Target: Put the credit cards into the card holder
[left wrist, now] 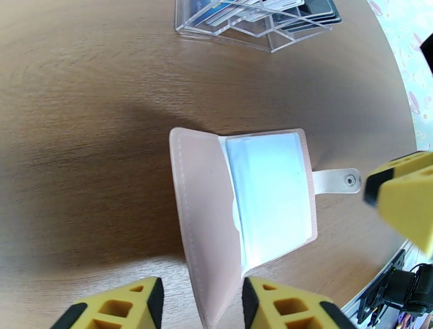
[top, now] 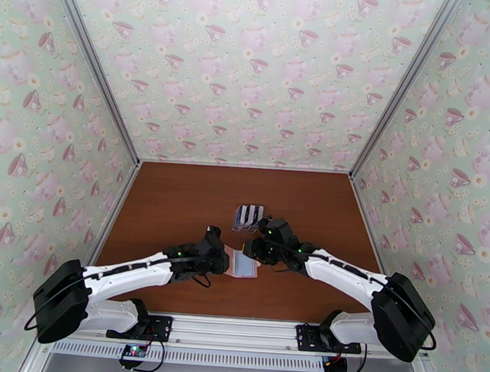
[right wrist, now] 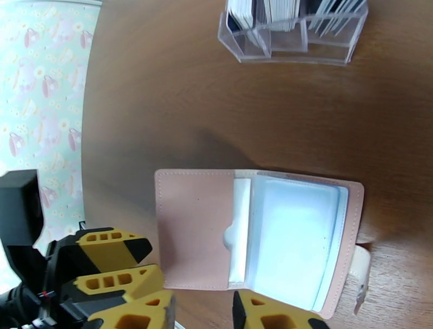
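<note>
The pink card holder (top: 244, 266) lies open on the brown table between the two grippers, its clear sleeves (left wrist: 270, 195) facing up and its snap tab (left wrist: 338, 181) sticking out. My left gripper (top: 225, 258) is open, and the raised left flap (left wrist: 203, 216) runs down between its fingers (left wrist: 116, 306) without being pinched. My right gripper (right wrist: 203, 314) is open at the holder's (right wrist: 197, 227) near edge, with nothing between its fingers. The credit cards (top: 248, 215) stand in a clear slotted rack (right wrist: 292, 46) just behind the holder.
Teacup-patterned walls (top: 252, 71) close off the table on three sides. Bare wood (top: 171, 199) stretches to the left, right and behind the rack. The right gripper's yellow finger (left wrist: 403, 200) hangs close beside the snap tab.
</note>
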Motion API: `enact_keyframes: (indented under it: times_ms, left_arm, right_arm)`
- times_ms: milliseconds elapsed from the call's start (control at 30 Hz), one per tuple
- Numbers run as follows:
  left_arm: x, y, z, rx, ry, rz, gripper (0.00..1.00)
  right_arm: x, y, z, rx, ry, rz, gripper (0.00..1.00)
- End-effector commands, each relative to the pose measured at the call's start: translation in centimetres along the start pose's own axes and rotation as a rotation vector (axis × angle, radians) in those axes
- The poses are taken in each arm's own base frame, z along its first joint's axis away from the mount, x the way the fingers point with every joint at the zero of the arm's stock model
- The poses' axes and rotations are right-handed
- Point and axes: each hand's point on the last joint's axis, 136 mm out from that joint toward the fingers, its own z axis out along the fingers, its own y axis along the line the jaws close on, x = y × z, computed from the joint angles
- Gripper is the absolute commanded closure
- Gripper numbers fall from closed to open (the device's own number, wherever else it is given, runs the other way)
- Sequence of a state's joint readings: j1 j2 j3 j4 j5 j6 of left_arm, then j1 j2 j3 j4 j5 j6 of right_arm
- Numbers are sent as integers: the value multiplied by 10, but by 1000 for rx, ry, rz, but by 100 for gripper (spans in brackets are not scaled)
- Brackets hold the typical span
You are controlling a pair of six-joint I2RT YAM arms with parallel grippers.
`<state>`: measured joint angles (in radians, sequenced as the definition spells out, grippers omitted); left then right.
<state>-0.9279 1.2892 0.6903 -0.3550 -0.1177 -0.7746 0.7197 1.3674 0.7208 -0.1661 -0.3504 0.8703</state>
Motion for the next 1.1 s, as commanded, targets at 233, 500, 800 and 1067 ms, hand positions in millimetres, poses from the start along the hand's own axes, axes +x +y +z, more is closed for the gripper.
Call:
enact_keyframes:
  times_ms: [233, 500, 800, 1067]
  left_arm:
    - [-11, -48, -18, 155, -60, 61, 66]
    - [4, -58, 1, 195, -13, 60, 66]
    - [25, -36, 19, 131, 42, 52, 67]
    - [35, -7, 20, 71, 42, 18, 64]
  right_arm:
    - [0, -12, 21, 52, 16, 31, 69]
    - [0, -18, 26, 74, 17, 34, 70]
    - [2, -24, 31, 87, 20, 34, 70]
    - [4, -30, 36, 95, 26, 38, 70]
